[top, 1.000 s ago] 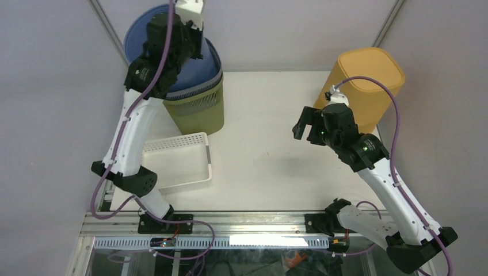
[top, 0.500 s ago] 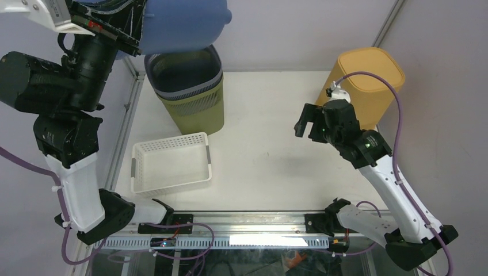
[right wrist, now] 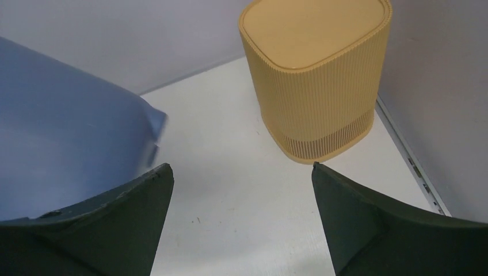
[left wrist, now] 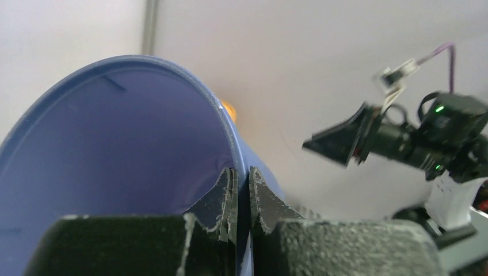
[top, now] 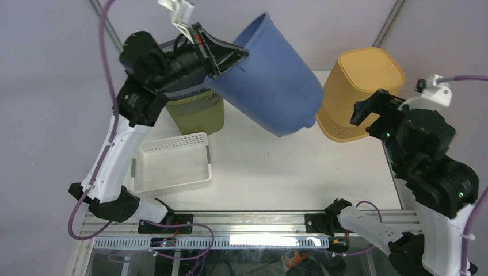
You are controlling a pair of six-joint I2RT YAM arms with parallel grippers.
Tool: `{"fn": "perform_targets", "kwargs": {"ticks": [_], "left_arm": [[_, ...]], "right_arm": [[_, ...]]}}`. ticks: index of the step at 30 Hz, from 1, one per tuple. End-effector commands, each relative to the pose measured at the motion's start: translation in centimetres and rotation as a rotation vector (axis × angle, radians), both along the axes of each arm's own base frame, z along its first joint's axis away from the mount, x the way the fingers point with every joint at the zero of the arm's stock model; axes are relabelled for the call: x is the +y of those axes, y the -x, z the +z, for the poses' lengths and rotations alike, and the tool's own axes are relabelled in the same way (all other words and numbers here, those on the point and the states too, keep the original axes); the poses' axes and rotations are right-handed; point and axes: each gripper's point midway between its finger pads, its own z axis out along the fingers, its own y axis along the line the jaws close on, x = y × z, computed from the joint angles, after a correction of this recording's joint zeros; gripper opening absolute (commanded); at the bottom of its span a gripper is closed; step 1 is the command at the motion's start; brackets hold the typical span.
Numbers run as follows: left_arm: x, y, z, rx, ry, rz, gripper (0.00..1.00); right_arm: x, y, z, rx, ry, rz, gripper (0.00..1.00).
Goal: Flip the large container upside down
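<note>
The large blue container [top: 270, 80] hangs tilted in the air above the middle of the table, its mouth up-left and its base down-right. My left gripper [top: 230, 54] is shut on its rim; in the left wrist view the two fingers [left wrist: 227, 195] pinch the blue wall [left wrist: 115, 149] with the inside to the left. My right gripper [top: 368, 112] is open and empty, raised at the right, near the yellow bin. In the right wrist view the blue container [right wrist: 63, 144] fills the left side, just beyond my gripper [right wrist: 241, 172].
A yellow ribbed bin [top: 359, 95] stands upside down at the back right, also in the right wrist view [right wrist: 316, 75]. An olive bin with a grey one nested in it [top: 195, 109] stands at the back left. A white basket [top: 170, 161] lies front left.
My left arm swung the blue container from high at the back left up and toward the table's middle, tilting it. My right arm rose and drew back to the right.
</note>
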Motion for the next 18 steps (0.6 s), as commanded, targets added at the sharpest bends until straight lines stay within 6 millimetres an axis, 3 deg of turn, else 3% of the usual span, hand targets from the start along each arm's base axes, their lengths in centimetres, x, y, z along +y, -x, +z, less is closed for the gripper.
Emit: {"fn": "perform_targets", "kwargs": {"ticks": [1,4,11,14,18], "left_arm": [[-2.1,3.5,1.4,-0.043,0.086,-0.141,0.00],[-4.9,2.6,-2.5,0.067,0.045,-0.175,0.00],[-8.6,0.8,-10.5,0.289,-0.002,-0.224,0.00],[-9.0,-0.4,-12.3,0.336,-0.018,-0.195,0.00],[-10.9,-2.8,-17.1,0.487,-0.064,-0.202,0.00]], "right_arm": [[-0.2,2.3,2.9,-0.131,-0.077,0.070,0.94],[1.7,2.7,2.4,-0.140,-0.104,0.189,0.94],[2.8,1.9,-5.6,0.088,-0.074,0.178,0.98],[5.4,2.1,-8.1,0.140,-0.146,0.278,0.98],[8.4,2.9,-11.0,0.292,-0.206,0.393,0.98]]}}
